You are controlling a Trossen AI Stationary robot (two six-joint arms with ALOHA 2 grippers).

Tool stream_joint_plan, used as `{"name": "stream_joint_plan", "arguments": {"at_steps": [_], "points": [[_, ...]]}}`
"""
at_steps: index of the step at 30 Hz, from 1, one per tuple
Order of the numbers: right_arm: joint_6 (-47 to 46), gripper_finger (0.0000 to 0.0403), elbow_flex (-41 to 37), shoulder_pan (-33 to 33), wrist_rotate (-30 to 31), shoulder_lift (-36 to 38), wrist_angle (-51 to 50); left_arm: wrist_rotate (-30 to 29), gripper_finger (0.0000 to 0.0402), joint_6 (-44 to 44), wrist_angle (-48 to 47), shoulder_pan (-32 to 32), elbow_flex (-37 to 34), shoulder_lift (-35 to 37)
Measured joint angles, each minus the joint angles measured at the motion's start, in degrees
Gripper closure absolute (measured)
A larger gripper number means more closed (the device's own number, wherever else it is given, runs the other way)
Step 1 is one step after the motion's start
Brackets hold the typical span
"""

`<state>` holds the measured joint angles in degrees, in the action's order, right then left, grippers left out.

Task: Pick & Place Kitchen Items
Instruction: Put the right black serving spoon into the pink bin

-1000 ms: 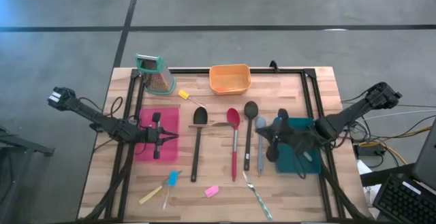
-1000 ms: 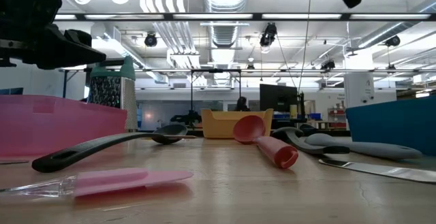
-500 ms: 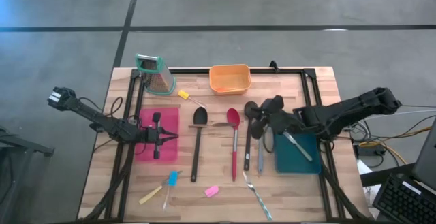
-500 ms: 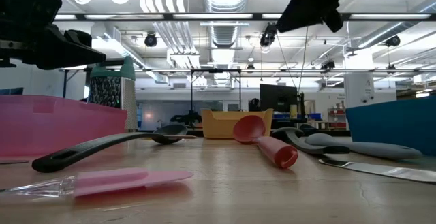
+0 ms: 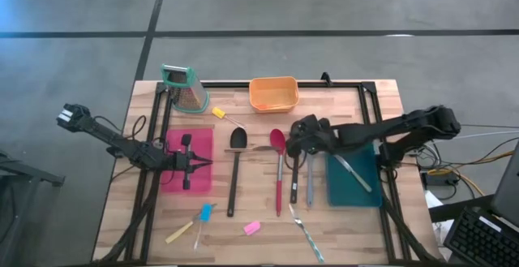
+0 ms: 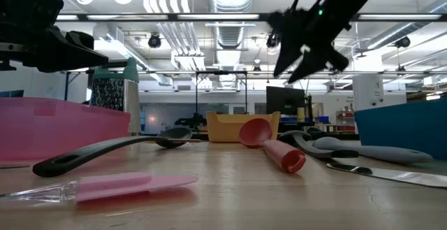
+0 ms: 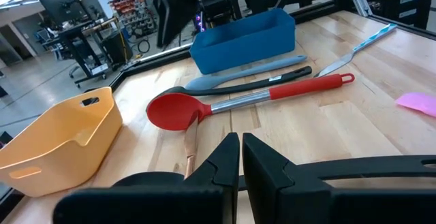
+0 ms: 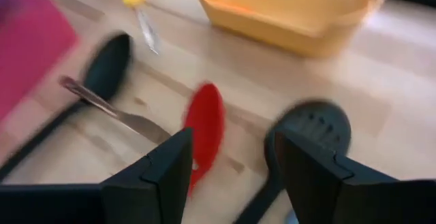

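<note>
Long-handled spoons lie side by side at mid-table: a black one (image 5: 235,170), a red one (image 5: 278,170), a black slotted one (image 5: 297,161) and a pale-blue one (image 5: 310,174). A metal knife (image 5: 353,173) lies in the blue tray (image 5: 345,198). Small blue (image 5: 205,213), pink (image 5: 251,228) and yellow-tipped (image 5: 219,114) tools lie around them. My right gripper (image 5: 296,141) hangs open and empty above the red (image 8: 204,125) and slotted (image 8: 313,132) spoon heads. My left gripper (image 5: 193,163) is shut and empty over the pink tray (image 5: 203,141).
The orange tub (image 5: 273,93) and the green-topped grater (image 5: 185,88) stand at the far edge. A slim metal knife (image 5: 259,148) lies between the black and red spoon heads. A patterned metal piece (image 5: 306,233) and a yellow-handled tool (image 5: 180,233) lie near the front edge.
My right gripper has gone from above the blue tray toward the table's left edge and down, and now hangs over the spoon heads. The metal knife lies uncovered in the blue tray.
</note>
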<state>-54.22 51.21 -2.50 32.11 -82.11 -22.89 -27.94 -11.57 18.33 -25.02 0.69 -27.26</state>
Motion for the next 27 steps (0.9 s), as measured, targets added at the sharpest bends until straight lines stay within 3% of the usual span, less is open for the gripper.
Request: {"name": "stream_joint_plan", "arguments": {"at_steps": [6, 27], "points": [[-2.9, 0.0213, 0.0, 2.1, -5.0, -5.3, -0.9, 0.0, 0.0378, 0.0, 0.0, 0.0, 0.0, 0.0], [-11.1, 0.0211, 0.0, 2.6, -10.1, -15.1, -1.3, 0.0, 0.0378, 0.0, -0.1, 0.0, 0.0, 0.0]]}}
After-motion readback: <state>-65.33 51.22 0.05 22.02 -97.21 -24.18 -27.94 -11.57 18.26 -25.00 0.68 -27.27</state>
